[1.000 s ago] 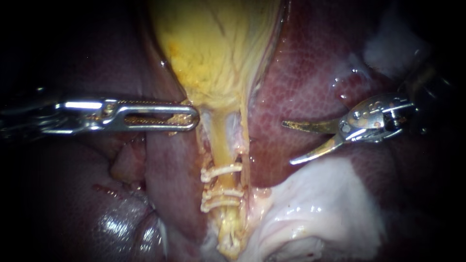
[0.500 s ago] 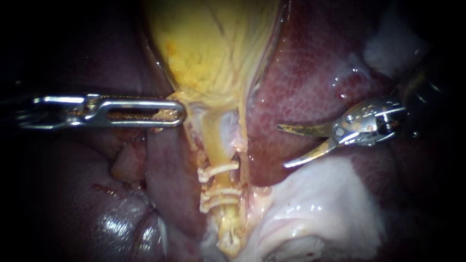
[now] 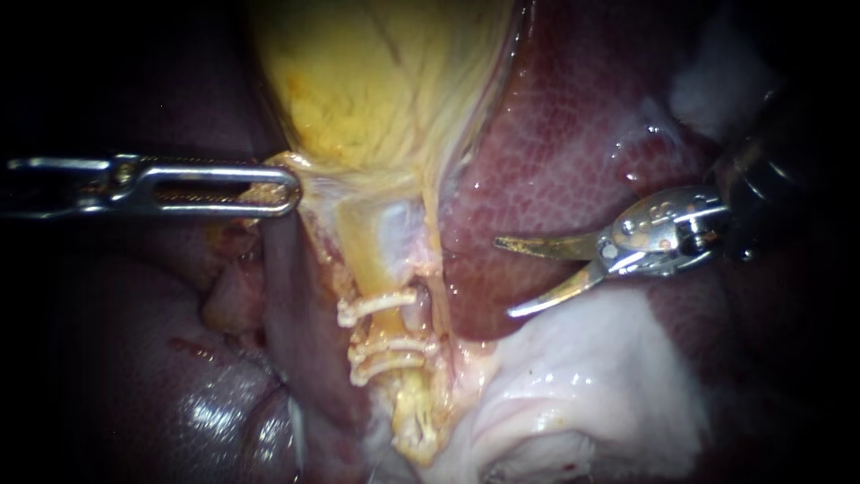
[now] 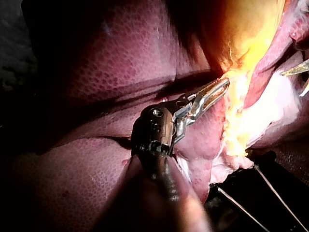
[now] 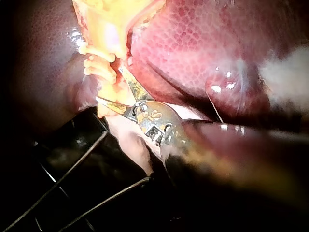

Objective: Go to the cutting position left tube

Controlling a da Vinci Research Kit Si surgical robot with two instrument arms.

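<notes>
The gallbladder [image 3: 385, 81] hangs as a yellow, finely veined sac between dark red, mottled lobes of the liver [image 3: 573, 143], whose surface is wet and glossy. It narrows below into the left tube [image 3: 369, 264], a flat yellowish band, with a thinner pale strand running just beside it on the right. Off-white clips [image 3: 376, 305] cross the left tube like small ribbed bars: one higher up and a close pair below it, above where the tube ends in ragged yellow tissue. A smooth, whitish, glistening fold [image 3: 582, 376] lies lower right of the tube. The left instrument [image 3: 285, 184] lies level, its long, slotted metal claw closed flat on a tag of yellow tissue at the gallbladder's narrow end, drawing it sideways. The right instrument [image 3: 502, 277] comes in nearly level, its shiny hinged head bearing two thin curved blades. This claw stands well open and holds nothing. Its tips point toward the left tube and lie over the liver's edge, near but apart from the tube and its clips.
</notes>
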